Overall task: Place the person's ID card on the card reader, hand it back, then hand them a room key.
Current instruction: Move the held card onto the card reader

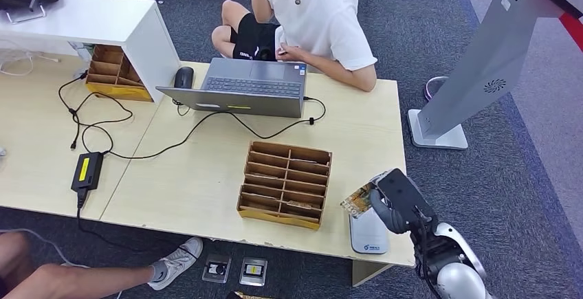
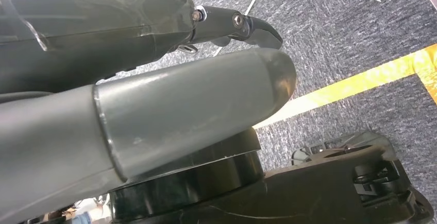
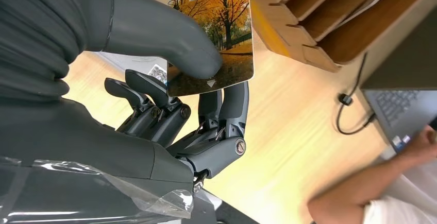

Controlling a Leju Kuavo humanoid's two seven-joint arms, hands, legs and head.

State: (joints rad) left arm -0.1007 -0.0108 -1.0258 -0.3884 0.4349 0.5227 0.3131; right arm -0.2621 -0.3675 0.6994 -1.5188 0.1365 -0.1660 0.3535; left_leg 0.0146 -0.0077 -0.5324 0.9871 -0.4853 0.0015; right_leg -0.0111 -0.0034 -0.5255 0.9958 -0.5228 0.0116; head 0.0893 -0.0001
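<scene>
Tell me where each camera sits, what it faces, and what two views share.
Head view: high on the body, facing down at the table; right hand shows.
Left wrist view: behind the left hand, facing carpet.
Right wrist view: behind the right hand, facing the card it pinches.
Shared by head and right wrist: card, wooden organizer, laptop.

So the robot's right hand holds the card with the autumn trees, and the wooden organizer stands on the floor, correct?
Not quite. The right hand does hold the card, thumb against fingers, but the wooden organizer stands on the table, as the head view shows.
</scene>
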